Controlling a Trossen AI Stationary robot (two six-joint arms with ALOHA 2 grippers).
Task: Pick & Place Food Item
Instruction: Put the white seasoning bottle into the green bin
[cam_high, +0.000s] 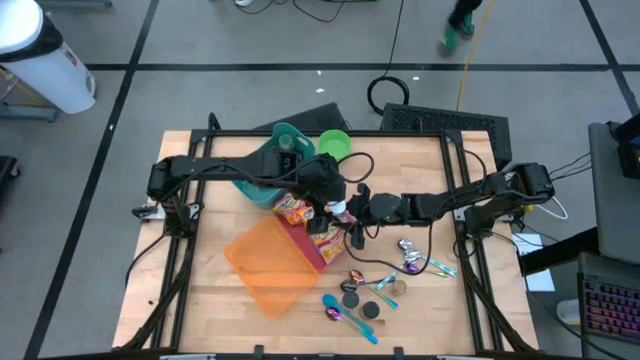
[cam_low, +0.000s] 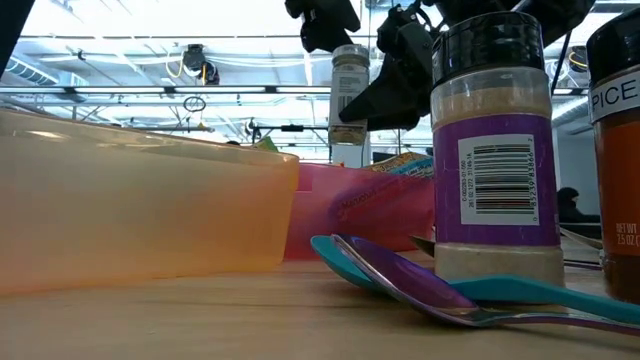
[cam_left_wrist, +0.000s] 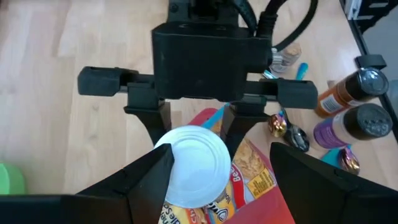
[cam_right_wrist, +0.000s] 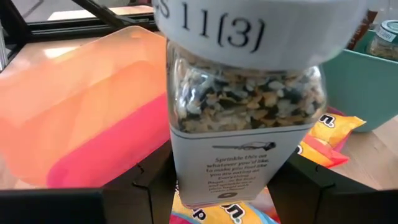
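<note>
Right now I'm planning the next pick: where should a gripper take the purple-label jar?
Take the jar around its round body, just under the black cap, coming down from above. It stands upright, so the sides are free up there. Spoons lie close by its base, so a low grip would probably be crowded.
</note>
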